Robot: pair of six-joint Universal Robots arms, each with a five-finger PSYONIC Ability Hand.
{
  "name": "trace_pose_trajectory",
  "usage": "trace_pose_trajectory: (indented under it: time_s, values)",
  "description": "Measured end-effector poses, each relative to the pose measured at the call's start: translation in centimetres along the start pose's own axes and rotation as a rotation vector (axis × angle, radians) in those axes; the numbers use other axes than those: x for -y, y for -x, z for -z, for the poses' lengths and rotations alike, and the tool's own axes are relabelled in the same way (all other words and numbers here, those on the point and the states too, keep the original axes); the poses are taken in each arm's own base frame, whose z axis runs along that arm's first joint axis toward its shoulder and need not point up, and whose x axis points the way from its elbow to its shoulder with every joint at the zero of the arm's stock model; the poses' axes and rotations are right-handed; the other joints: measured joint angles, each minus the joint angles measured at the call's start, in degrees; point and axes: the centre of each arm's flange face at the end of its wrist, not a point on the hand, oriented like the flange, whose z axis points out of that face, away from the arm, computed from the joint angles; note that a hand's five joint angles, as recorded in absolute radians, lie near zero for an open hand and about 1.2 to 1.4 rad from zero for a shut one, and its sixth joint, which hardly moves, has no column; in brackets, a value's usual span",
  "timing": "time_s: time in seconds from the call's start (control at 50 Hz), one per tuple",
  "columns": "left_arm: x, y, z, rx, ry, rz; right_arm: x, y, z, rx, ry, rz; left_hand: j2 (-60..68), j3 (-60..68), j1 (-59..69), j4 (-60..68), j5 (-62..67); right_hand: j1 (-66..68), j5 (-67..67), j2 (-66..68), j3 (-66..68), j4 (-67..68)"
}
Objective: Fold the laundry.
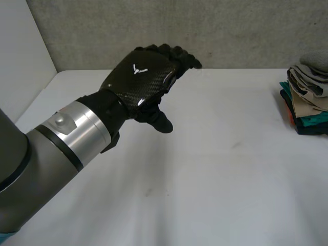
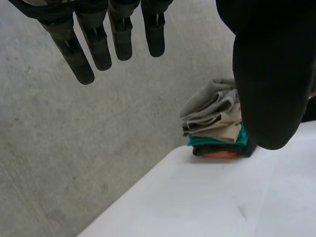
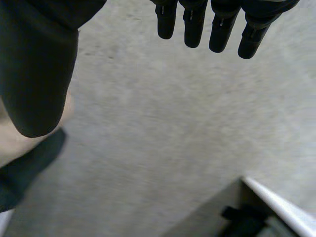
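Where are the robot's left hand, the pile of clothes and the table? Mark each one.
left hand (image 1: 141, 77), head view, on the back of the hand.
pile of clothes (image 1: 309, 100), head view, on a beige layer near its middle.
table (image 1: 220, 174), head view, on its bare top.

We note a white table (image 1: 215, 169). Behind the table rises a grey concrete wall (image 1: 241, 31). A white panel (image 1: 23, 61) adjoins the table's side.
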Motion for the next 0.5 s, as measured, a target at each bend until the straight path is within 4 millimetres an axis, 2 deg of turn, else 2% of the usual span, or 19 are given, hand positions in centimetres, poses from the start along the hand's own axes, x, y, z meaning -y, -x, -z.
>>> trace_pose_trajectory:
  time_s: [0.06, 0.12, 0.14, 0.22, 0.26, 0.28, 0.34, 0.4, 0.44, 0.5]
  values:
    - [1.0, 0.0, 0.3, 0.003, -0.028, -0.005, 2.9, 1.0, 1.0, -0.016, -0.069, 0.026, 0.00, 0.00, 0.00, 0.00, 0.00, 0.00, 0.00, 0.00, 0.00, 0.00]
    - [2.2, 0.1, 0.6, 0.009, -0.062, -0.007, 6.3, 3.6, 2.7, 0.028, -0.179, 0.026, 0.00, 0.00, 0.00, 0.00, 0.00, 0.00, 0.00, 0.00, 0.00, 0.00]
    - [2.9, 0.1, 0.9, 0.014, -0.081, -0.009, 7.6, 5.0, 3.8, 0.062, -0.232, 0.019, 0.00, 0.00, 0.00, 0.00, 0.00, 0.00, 0.00, 0.00, 0.00, 0.00]
    - [4.3, 0.6, 1.5, 0.039, -0.122, -0.015, 10.7, 9.0, 7.3, 0.183, -0.379, -0.008, 0.00, 0.00, 0.00, 0.00, 0.00, 0.00, 0.00, 0.00, 0.00, 0.00]
    - [4.9, 1.2, 1.8, 0.065, -0.135, -0.018, 11.9, 11.0, 9.6, 0.259, -0.449, -0.027, 0.00, 0.00, 0.00, 0.00, 0.00, 0.00, 0.00, 0.00, 0.00, 0.00]
    - [5.2, 1.8, 2.0, 0.093, -0.140, -0.021, 12.5, 12.7, 11.7, 0.326, -0.499, -0.045, 0.00, 0.00, 0.00, 0.00, 0.00, 0.00, 0.00, 0.00, 0.00, 0.00]
    - [5.1, 3.6, 2.4, 0.182, -0.123, -0.023, 12.5, 15.5, 15.2, 0.451, -0.536, -0.084, 0.00, 0.00, 0.00, 0.00, 0.00, 0.00, 0.00, -0.02, 0.00, 0.00]
    - [4.2, 5.9, 3.0, 0.292, -0.066, -0.017, 11.4, 18.1, 18.6, 0.583, -0.499, -0.135, -0.68, -0.51, -0.70, -0.88, -0.79, 0.00, 0.00, -0.02, 0.00, 0.00]
    - [3.1, 7.4, 3.4, 0.362, -0.013, -0.008, 10.3, 19.5, 20.3, 0.656, -0.438, -0.165, -0.97, -0.73, -1.11, -1.18, -1.26, 0.00, 0.00, -0.02, 0.00, 0.00]
    - [1.8, 8.5, 3.9, 0.416, 0.042, 0.005, 9.1, 20.6, 21.5, 0.705, -0.364, -0.186, -1.05, -0.74, -1.13, -1.20, -1.28, 0.00, 0.00, -0.02, 0.00, 0.00]
